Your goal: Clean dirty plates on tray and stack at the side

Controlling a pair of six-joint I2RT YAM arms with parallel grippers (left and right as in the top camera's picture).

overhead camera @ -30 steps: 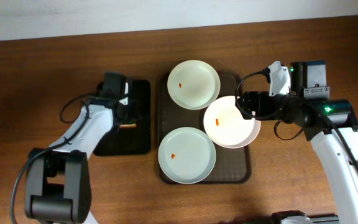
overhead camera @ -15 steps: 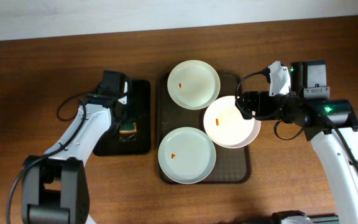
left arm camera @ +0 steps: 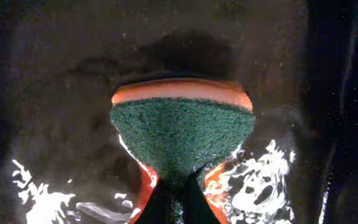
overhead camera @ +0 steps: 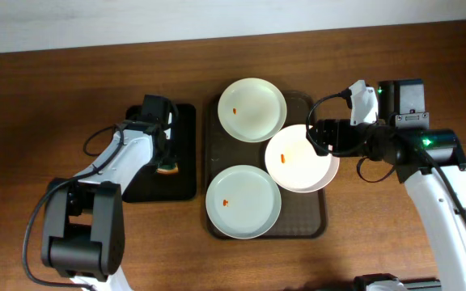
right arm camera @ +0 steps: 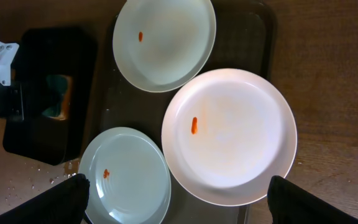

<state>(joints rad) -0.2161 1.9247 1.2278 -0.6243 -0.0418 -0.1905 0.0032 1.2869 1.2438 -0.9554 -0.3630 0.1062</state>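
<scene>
left hand (left arm camera: pixel 174 199) clamped on sponge (left arm camera: pixel 182 130), its fingertips cut off at frame bottom, over black tray (overhead camera: pixel 186 174) | brown tray (overhead camera: pixel 314 222) on desk (overhead camera: pixel 55 81) holds rear plate (overhead camera: pixel 252 109), front plate (overhead camera: pixel 243 202), right plate (overhead camera: pixel 300 158) overlapping rim, each orange-smeared | right hand (overhead camera: pixel 324 136) spread wide, empty, above right plate; only blurred fingertips (right arm camera: pixel 73 194) show

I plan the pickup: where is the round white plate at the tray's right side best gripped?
Pinch the round white plate's right rim, coming from the right: it overhangs the dark brown tray there, while its left side crowds the other plates.
</scene>
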